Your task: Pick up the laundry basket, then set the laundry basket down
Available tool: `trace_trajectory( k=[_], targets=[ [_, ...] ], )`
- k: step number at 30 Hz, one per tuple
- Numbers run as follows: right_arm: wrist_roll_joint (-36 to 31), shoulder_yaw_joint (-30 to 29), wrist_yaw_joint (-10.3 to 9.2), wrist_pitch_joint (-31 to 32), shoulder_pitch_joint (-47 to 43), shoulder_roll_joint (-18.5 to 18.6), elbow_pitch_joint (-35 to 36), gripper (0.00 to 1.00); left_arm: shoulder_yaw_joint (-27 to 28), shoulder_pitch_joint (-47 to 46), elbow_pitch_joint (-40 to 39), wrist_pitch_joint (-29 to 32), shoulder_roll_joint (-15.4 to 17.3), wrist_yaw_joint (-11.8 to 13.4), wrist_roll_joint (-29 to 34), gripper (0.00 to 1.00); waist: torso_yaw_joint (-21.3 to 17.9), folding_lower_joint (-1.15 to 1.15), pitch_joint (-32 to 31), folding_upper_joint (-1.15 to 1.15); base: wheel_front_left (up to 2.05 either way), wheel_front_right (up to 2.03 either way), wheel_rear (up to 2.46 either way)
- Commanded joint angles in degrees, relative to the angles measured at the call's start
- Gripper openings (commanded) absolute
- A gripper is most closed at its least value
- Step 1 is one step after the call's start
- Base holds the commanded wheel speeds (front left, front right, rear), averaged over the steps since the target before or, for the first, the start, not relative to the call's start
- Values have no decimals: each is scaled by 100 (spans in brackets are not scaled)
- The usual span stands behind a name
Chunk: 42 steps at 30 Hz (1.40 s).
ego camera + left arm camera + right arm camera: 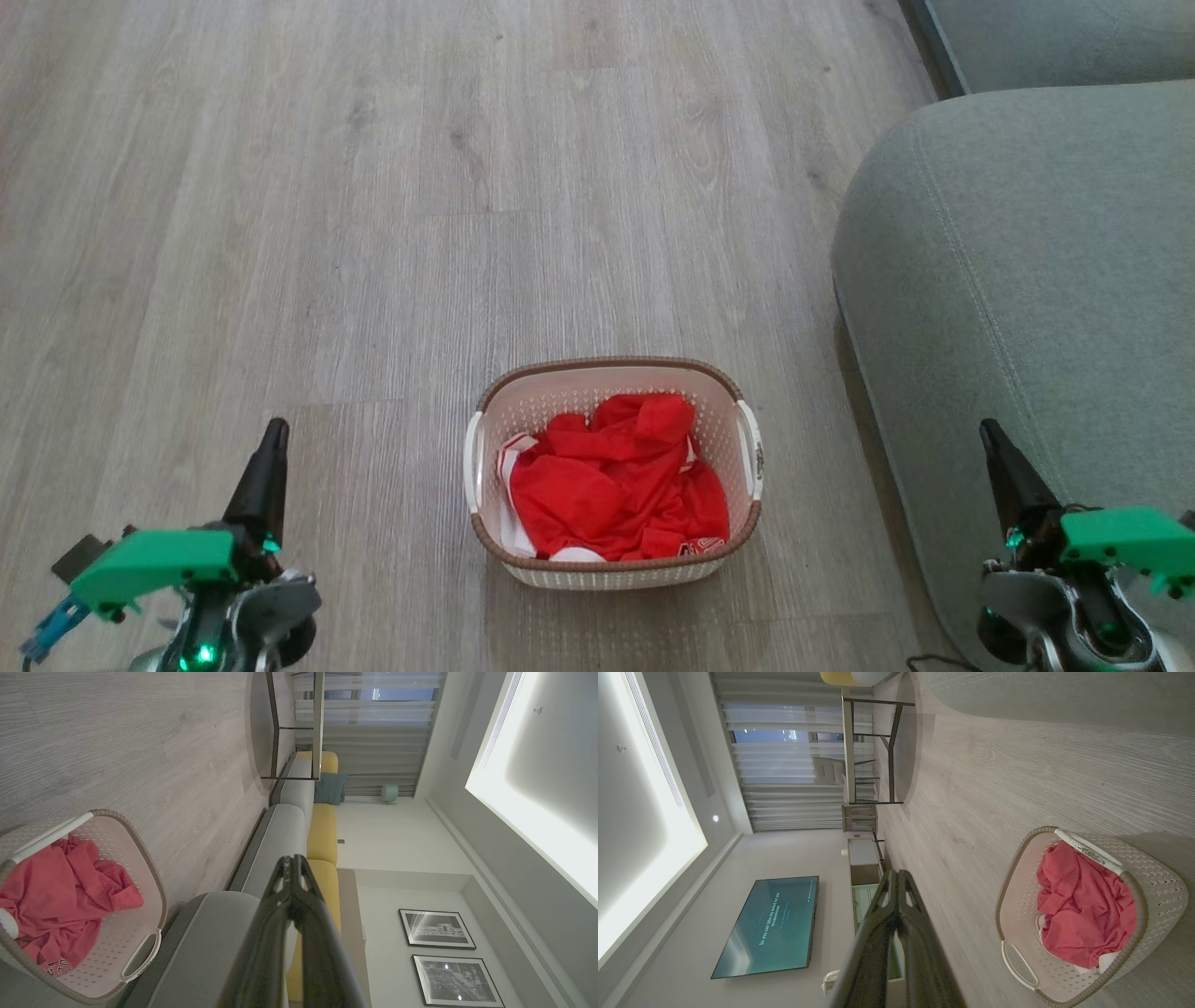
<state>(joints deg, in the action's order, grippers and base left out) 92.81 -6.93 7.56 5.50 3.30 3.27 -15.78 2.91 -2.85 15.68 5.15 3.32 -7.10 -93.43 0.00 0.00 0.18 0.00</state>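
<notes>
The laundry basket [728,379] stands on the wood floor in front of me, cream with perforated walls, a brown rim and white side handles, red-and-white clothing [616,485] heaped inside. It also appears in the left wrist view as the basket [140,868] at lower left, and in the right wrist view as the basket [1157,891] at lower right. My left gripper [276,429] is shut and empty, well to the basket's left. Off to the basket's right, in front of the sofa, my right gripper [986,429] is shut and empty. Neither touches the basket.
A grey-green sofa [1027,280] fills the right side, close to the basket's right handle. Farther off stand a dark-framed table [878,751] and a wall television [770,926]. Bare wood floor [373,233] stretches ahead and to the left.
</notes>
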Motion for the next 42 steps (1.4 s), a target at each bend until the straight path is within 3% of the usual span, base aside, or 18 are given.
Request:
trace_trajectory(
  k=[1,42],
  targets=[
    [-12,104,-8,48,282,9,179,0,241,-324,-168,38,43,-38,27,0,0,0,0,0,0,0,0],
    [-38,73,-8,73,285,-13,178,0,295,-328,-166,80,6,-38,72,0,0,0,0,0,0,0,0]
  ],
)
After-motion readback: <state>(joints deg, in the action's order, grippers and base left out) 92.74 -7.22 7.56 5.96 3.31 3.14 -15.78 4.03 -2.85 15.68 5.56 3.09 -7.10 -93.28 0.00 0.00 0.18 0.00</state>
